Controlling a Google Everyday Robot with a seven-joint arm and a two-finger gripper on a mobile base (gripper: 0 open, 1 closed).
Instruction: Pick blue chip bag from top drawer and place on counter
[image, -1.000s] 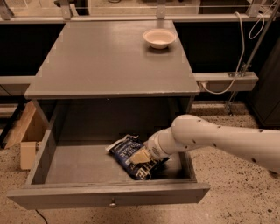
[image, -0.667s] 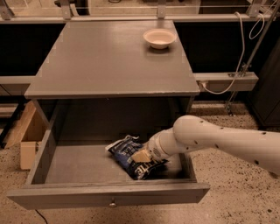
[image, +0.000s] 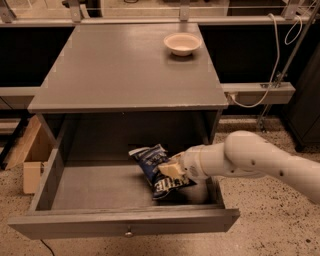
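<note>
1. Reaching in from the right, the white arm (image: 250, 161) dips over the right wall of the top drawer (image: 125, 219), which stands pulled out below the front edge of the counter (image: 125, 70).
2. The gripper (image: 171, 169) sits at the arm's tip, low inside the drawer just right of its centre, and touches the blue chip bag (image: 151, 159).
3. Its pale end lies across the middle of the bag. The claw is clamped on the foil.
4. The bag hangs crumpled from the gripper, just off the drawer's floor, right of centre. One end points toward the back of the drawer, and the other, with white lettering, points toward the front panel.
5. All of the bag that shows is inside the drawer, below counter level.
6. A small cream bowl (image: 182, 43) stands on the counter near its back right corner, well apart from the drawer.
7. A round metal knob (image: 129, 232) sits at the centre of the drawer's front panel.
8. A cardboard box (image: 31, 160) stands on the speckled floor just beside the cabinet's left side.
9. A pale cable (image: 276, 60) hangs beyond the counter's right edge.
</note>
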